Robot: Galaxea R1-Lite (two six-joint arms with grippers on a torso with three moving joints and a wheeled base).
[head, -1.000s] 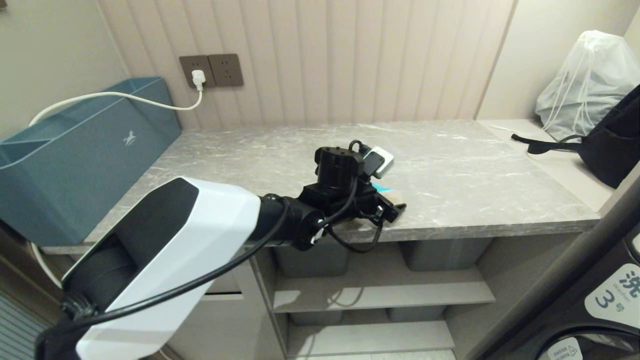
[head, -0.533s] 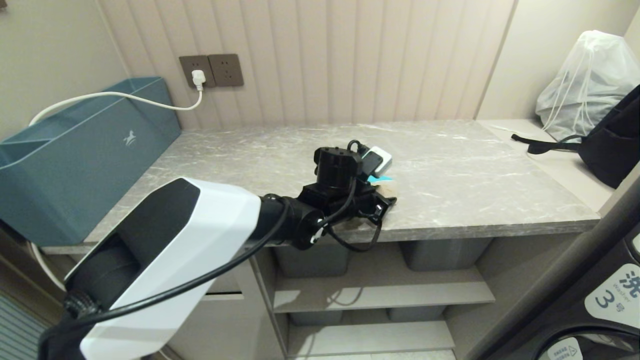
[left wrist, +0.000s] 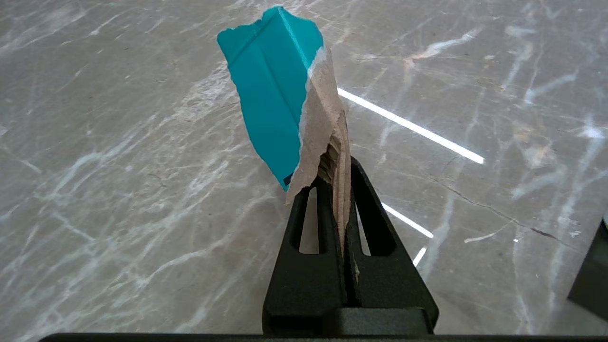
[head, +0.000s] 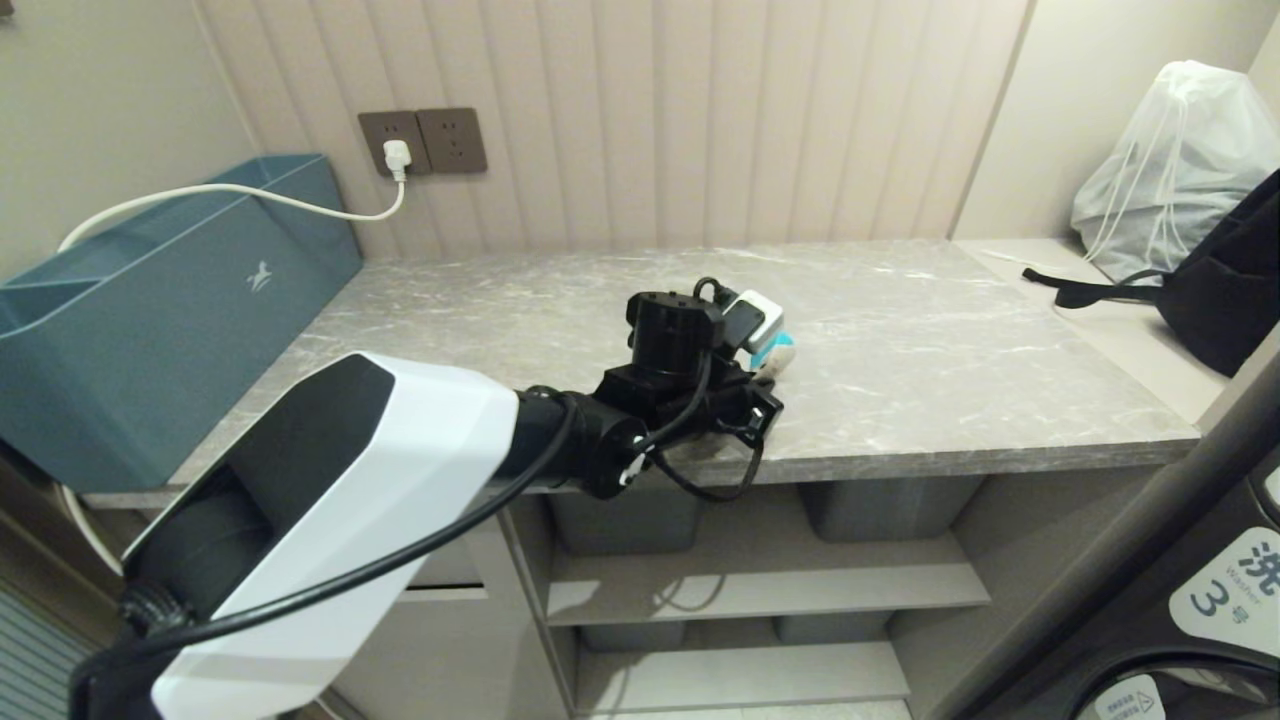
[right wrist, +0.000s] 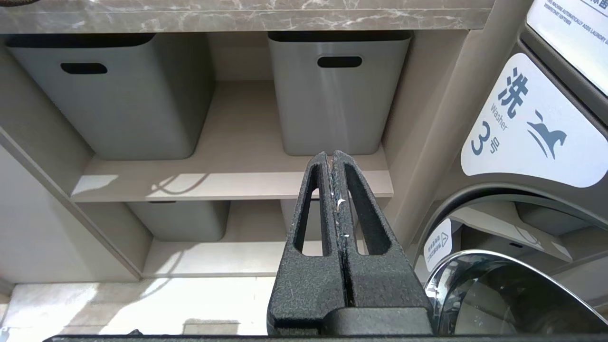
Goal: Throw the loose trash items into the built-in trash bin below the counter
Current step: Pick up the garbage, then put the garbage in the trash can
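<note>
- Turquoise-and-brown paper scrap (head: 778, 352) shows in the head view at about 1 o'clock from the left gripper (head: 772, 395), just beyond its black body, over the grey marble counter (head: 950, 370) near the front edge. Only a small bit of the scrap peeks out, so its long axis cannot be read here.
- Left wrist view: the left gripper (left wrist: 342, 183) has its fingers (left wrist: 365, 213) pinched together on the scrap's (left wrist: 289, 99) brown ribbed end. The scrap stands up out of the tips, long axis running toward 11 o'clock, turquoise face at the far end, above the counter (left wrist: 118, 166).
- Right wrist view: the right gripper (right wrist: 334, 159) is pressed closed on nothing, below the counter and facing shelves with grey tubs (right wrist: 337, 95). At 3 o'clock, a washer label (right wrist: 527, 128) reads "Washer 3" beside Chinese characters.
</note>
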